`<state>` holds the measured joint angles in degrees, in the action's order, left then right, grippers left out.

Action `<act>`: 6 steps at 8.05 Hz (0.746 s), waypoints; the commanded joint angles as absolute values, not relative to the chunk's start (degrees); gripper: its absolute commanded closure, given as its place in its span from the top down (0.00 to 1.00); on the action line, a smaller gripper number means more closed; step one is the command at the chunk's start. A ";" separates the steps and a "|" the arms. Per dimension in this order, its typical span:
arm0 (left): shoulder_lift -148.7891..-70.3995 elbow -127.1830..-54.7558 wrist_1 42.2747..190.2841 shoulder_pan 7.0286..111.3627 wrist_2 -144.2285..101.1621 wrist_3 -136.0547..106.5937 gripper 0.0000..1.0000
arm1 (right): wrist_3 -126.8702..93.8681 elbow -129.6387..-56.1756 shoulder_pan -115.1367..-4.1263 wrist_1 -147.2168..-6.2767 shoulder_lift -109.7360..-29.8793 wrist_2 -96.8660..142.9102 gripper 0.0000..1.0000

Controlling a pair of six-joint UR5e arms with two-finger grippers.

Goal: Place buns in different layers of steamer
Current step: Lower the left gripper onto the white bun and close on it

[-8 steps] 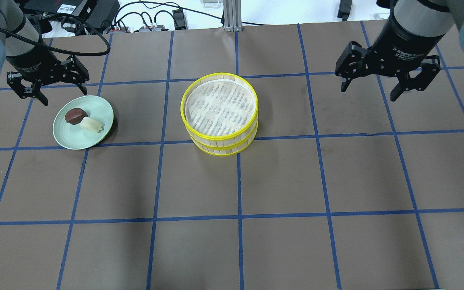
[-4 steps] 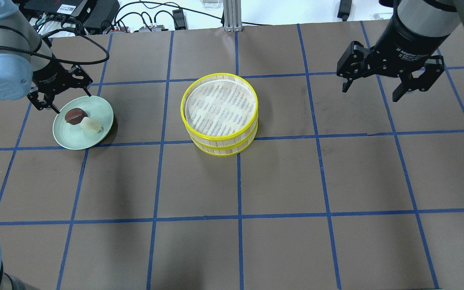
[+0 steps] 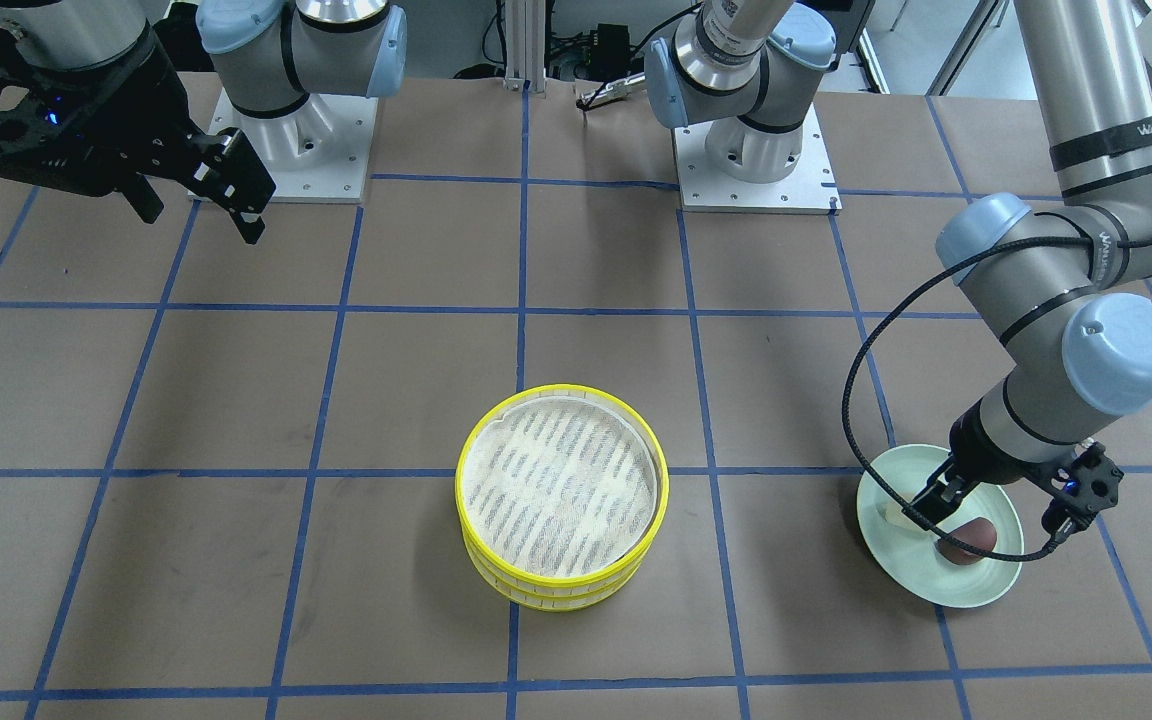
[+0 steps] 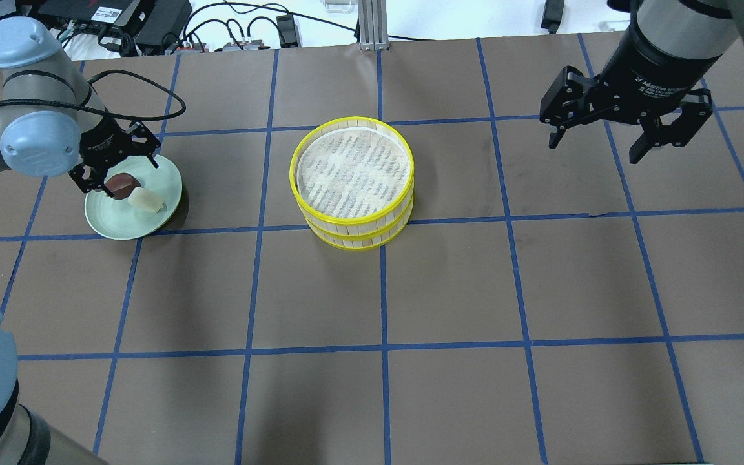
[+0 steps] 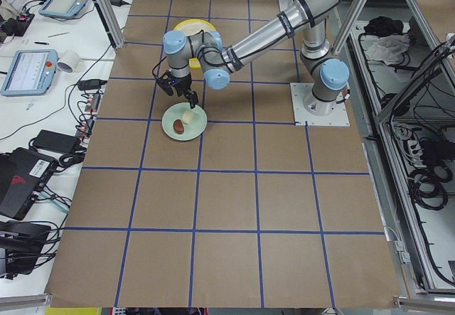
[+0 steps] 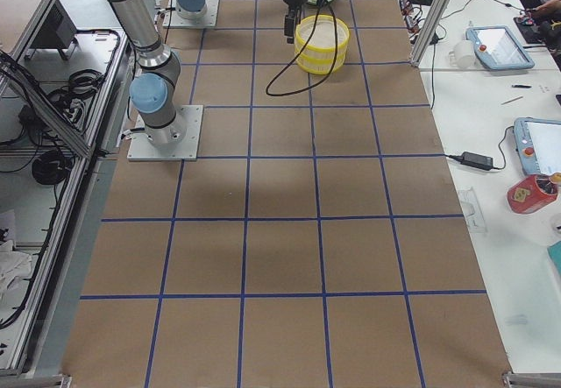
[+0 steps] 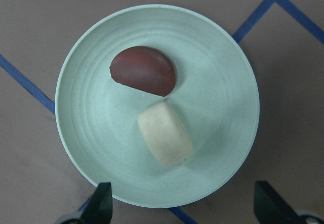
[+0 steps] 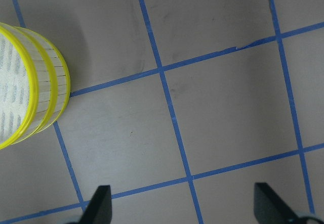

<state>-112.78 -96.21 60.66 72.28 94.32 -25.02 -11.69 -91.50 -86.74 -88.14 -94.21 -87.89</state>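
Left tool, spread wide, over glossy dark reddish-brown oblong bun: likely soft, slick; pinch long flanks gently.

Overhead opposite front view; both share steamer.

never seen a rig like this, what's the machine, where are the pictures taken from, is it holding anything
This is a two-armed robot, each arm ending in a two-finger gripper, at a brown table. Two pictures look down, one from behind the robot, one facing it; two are taken from the table's ends; two come from wrist cameras. On the table are a stacked yellow steamer and a green plate with a brown bun and a white bun. The left gripper hangs open over the plate; the right gripper, away from the steamer, is open. Neither holds anything.
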 commanded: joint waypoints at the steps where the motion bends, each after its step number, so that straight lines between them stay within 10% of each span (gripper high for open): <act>1: -115.22 -96.15 60.38 72.07 96.93 -25.75 1.00 | -11.69 -91.49 -86.84 -87.80 -94.22 -87.80 1.00; 6: -117.95 -96.24 58.89 71.54 97.47 -25.84 0.93 | -11.69 -91.49 -86.84 -87.80 -94.22 -87.80 1.00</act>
